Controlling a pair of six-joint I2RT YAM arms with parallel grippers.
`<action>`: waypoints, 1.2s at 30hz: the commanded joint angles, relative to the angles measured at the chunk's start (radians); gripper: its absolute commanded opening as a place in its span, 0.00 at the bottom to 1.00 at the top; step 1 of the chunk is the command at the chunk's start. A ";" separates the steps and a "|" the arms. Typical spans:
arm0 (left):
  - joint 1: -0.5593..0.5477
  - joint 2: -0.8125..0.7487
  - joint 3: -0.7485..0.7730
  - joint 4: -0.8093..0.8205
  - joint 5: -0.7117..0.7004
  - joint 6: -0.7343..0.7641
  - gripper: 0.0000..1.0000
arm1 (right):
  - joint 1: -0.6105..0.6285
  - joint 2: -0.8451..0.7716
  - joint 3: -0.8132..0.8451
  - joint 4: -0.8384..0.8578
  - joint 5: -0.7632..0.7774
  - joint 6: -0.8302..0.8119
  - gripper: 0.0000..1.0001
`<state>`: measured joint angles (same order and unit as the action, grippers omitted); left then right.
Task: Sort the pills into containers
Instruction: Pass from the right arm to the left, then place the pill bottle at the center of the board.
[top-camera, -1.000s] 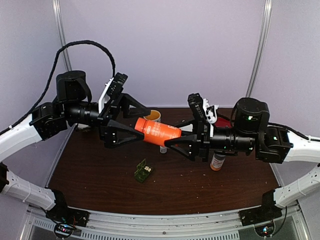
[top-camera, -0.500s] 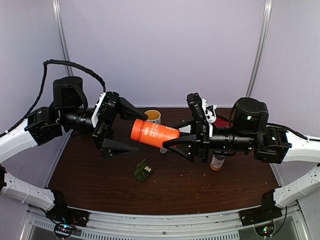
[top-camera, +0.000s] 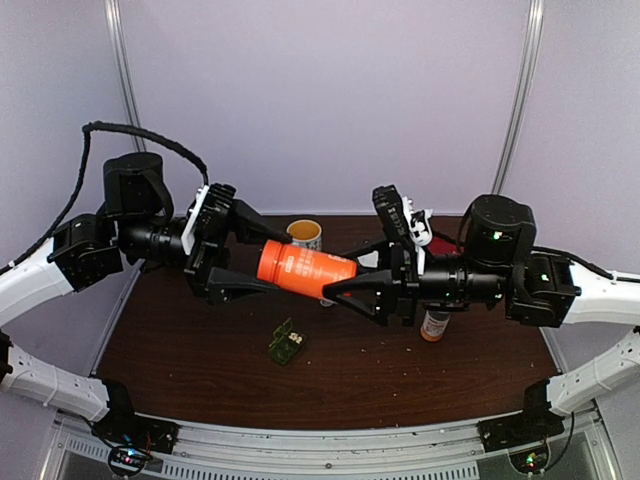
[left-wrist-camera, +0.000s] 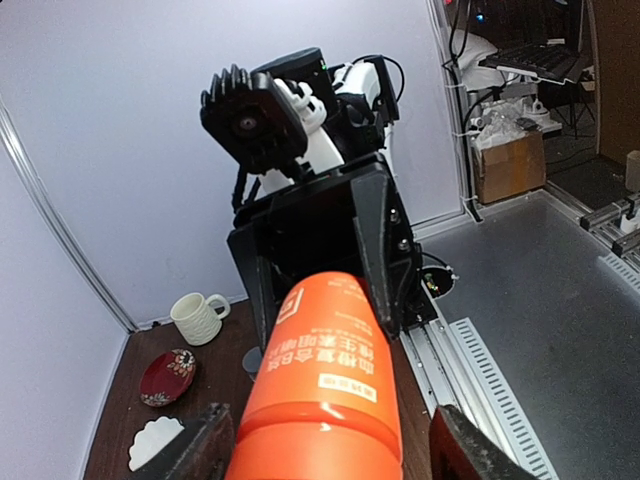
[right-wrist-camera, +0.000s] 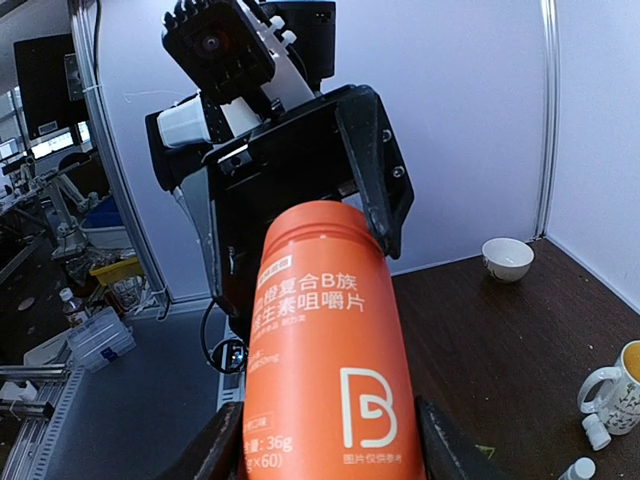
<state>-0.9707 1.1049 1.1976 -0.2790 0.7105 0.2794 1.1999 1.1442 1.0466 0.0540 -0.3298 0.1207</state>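
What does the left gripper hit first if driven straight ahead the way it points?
The orange bottle. Its cap end sits between the open fingers of the left gripper, directly ahead; the right gripper holds the other end. Contact looks near-immediate, though depth is unclear.

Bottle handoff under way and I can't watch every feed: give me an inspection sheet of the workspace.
Surface: dark brown table, pale specks scattered, too small to identify.
Job's things: green pill box on the table, lid apparently open; no pills identifiable.
Clutter: orange bottle held in the air; mug; small bottle; white bowl; red dish.
Grippers: right gripper shut on the orange bottle's base; left gripper open, fingers either side of its cap.
Cables: black cable loops above the left arm, off the table.
Surroundings: pale walls; lab gear beyond the table in the wrist views.
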 joint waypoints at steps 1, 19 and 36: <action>-0.005 -0.006 -0.010 0.006 -0.010 0.009 0.66 | -0.005 -0.002 0.011 0.087 -0.009 0.020 0.00; 0.077 0.101 0.144 -0.382 -0.623 -0.330 0.26 | -0.050 -0.056 -0.133 0.059 0.261 0.045 0.68; 0.419 0.524 0.253 -0.891 -0.828 -0.516 0.24 | -0.070 -0.021 -0.136 -0.036 0.353 0.081 0.71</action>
<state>-0.5934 1.5917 1.4193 -1.0687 -0.0998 -0.2111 1.1362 1.1183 0.9134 0.0242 0.0036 0.1890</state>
